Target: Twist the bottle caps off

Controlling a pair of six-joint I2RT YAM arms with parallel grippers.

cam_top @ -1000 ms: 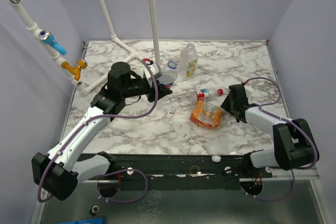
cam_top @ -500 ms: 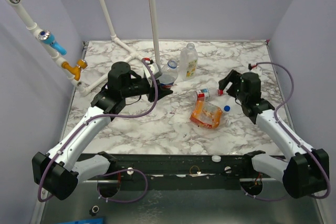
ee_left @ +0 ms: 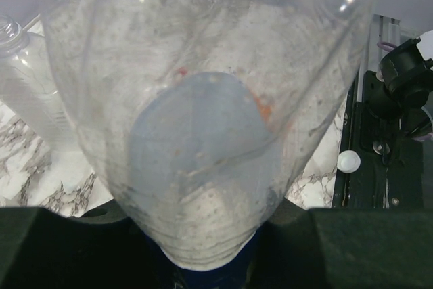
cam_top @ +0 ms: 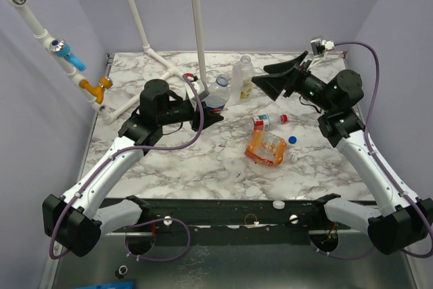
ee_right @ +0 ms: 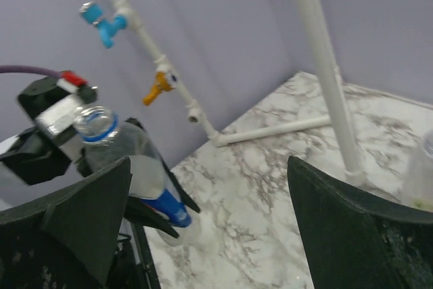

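**Clear plastic, matt black, marbled sheen**

The tabletop [cam_top: 203, 170] has a smooth, faintly glossy marble-patterned face. The blue-labelled bottle [ee_left: 223, 65] is clear, shiny plastic, its wall speckled and cloudy. The orange-labelled bottle [cam_top: 266, 148] is crumpled, glinting film. The left hand [cam_top: 213, 110] and right hand [cam_top: 265, 80] are matt black plastic, the right's fingers [ee_right: 88, 221] finely grained. The pipe [cam_top: 197, 25] is smooth white plastic.

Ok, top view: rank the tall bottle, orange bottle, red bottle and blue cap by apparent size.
1. tall bottle and orange bottle: about alike, so not ranked against each other
2. red bottle
3. blue cap
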